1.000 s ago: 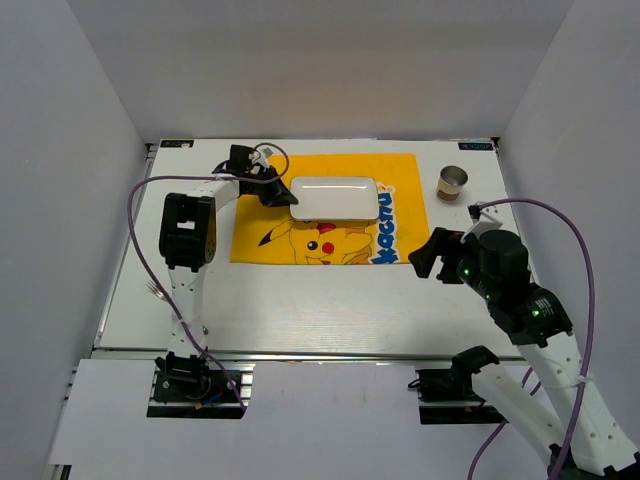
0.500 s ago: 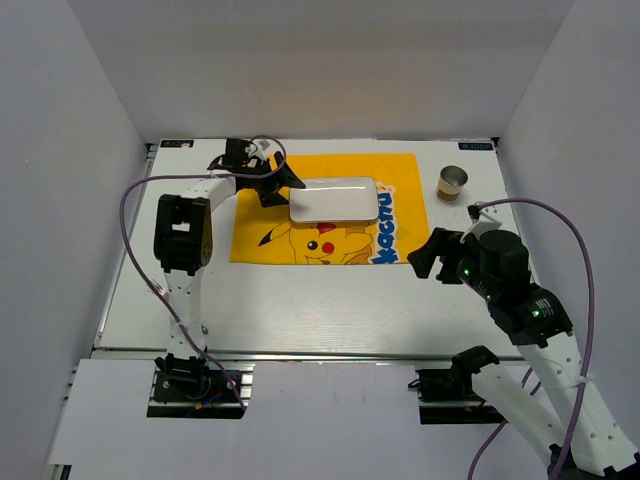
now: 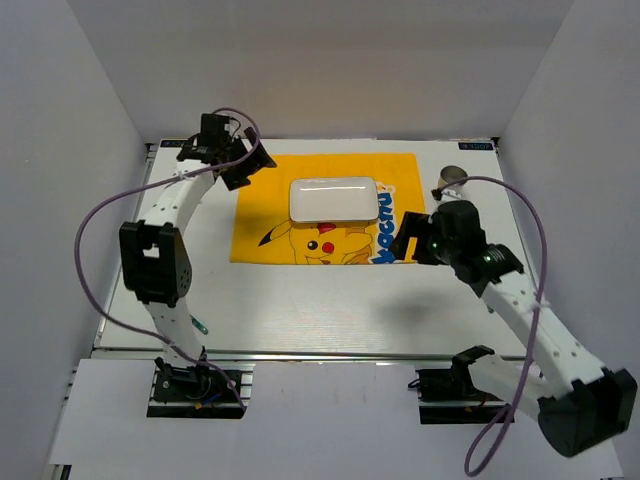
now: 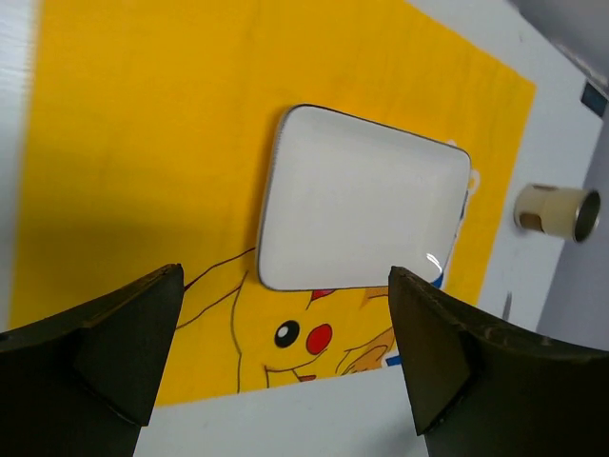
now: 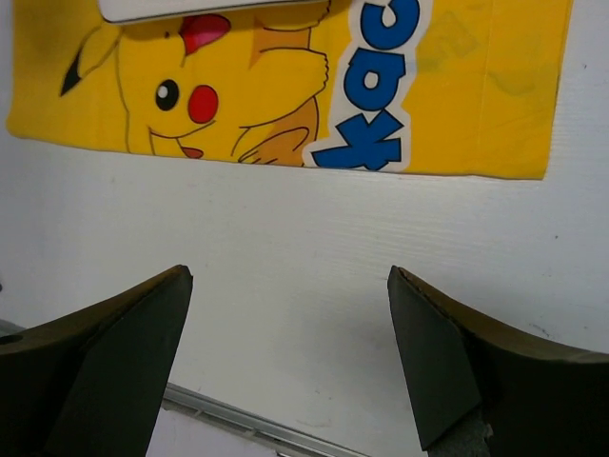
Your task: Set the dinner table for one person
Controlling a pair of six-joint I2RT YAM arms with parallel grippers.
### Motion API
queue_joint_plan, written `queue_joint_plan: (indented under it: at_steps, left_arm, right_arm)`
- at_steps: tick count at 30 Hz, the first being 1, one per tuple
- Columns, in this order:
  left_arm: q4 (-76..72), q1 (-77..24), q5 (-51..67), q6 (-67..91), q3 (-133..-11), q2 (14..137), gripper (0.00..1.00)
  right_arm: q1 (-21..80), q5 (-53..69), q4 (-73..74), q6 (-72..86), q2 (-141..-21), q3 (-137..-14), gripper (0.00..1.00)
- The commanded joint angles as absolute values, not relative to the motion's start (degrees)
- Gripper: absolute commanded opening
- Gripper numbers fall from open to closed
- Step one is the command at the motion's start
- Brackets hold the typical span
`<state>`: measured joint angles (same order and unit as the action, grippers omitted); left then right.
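The dinner table (image 3: 300, 300) is a large white top. A yellow cartoon mat (image 3: 265, 205) lies at its far middle, and a small white rounded plate (image 3: 333, 199) rests on the mat's upper half. My left gripper (image 3: 240, 162) hovers open by the mat's far left corner, apart from the plate. In the left wrist view the plate (image 4: 366, 205) lies beyond the open, empty left gripper (image 4: 285, 276). My right gripper (image 3: 408, 240) is open over the mat's right edge. In the right wrist view the right gripper (image 5: 288, 271) is over bare table (image 5: 285, 219), below the mat (image 5: 476, 86).
A small tan cup (image 3: 452, 177) stands at the far right, partly behind my right arm; the left wrist view shows the cup (image 4: 552, 211) too. A thin small item (image 3: 198, 323) lies near the left arm's base. The metal rail (image 5: 238, 419) runs along the near edge.
My left gripper opened at the plate's left edge, let it go and drew back to the far left. The right arm swung in toward the mat's right edge.
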<state>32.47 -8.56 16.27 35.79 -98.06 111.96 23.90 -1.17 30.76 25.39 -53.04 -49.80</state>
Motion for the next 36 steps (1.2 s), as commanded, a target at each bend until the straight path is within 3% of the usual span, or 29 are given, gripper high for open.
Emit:
queue_joint_plan:
  at_steps: [1,6,10,13,15,27,33,35,36]
  left_arm:
    - [42.35,-8.17,-1.97,38.22,-95.81,99.09,0.98]
    - [44.57,-8.17,-2.38,39.91,-80.80,86.07,0.98]
    - [43.77,-8.17,-0.88,32.64,-70.94,77.62,0.98]
    - [38.95,-8.17,9.02,22.99,-64.09,72.52,0.98]
    - [37.18,-9.05,9.58,22.41,-60.93,70.94,0.98]
    - [33.93,-8.44,17.58,21.27,-56.69,69.17,0.98]
    - [34.19,-8.44,18.37,21.27,-57.30,69.70,0.98]
    - [34.19,-8.44,18.72,21.27,-57.30,69.87,0.98]
    - [34.19,-8.44,18.89,21.36,-57.30,69.87,0.98]
  right_arm:
    - [23.12,-0.70,24.18,24.97,-58.96,-55.09,0.89]
    - [20.57,-8.78,26.45,22.24,-74.86,-66.25,0.89]
    - [17.85,-14.23,28.12,18.73,-86.46,-75.30,0.89]
    - [15.21,-17.48,29.80,13.90,-97.17,-83.57,0.89]
    - [13.28,-20.56,31.11,12.49,-100.71,-89.52,0.89]
    - [6.68,-22.50,32.08,3.87,-122.51,-113.19,0.88]
    - [4.92,-18.90,31.47,5.01,-128.93,-115.84,0.81]
    - [4.66,-18.11,31.12,5.54,-129.81,-115.84,0.75]
    - [4.66,-18.02,30.85,5.71,-130.68,-115.75,0.67]
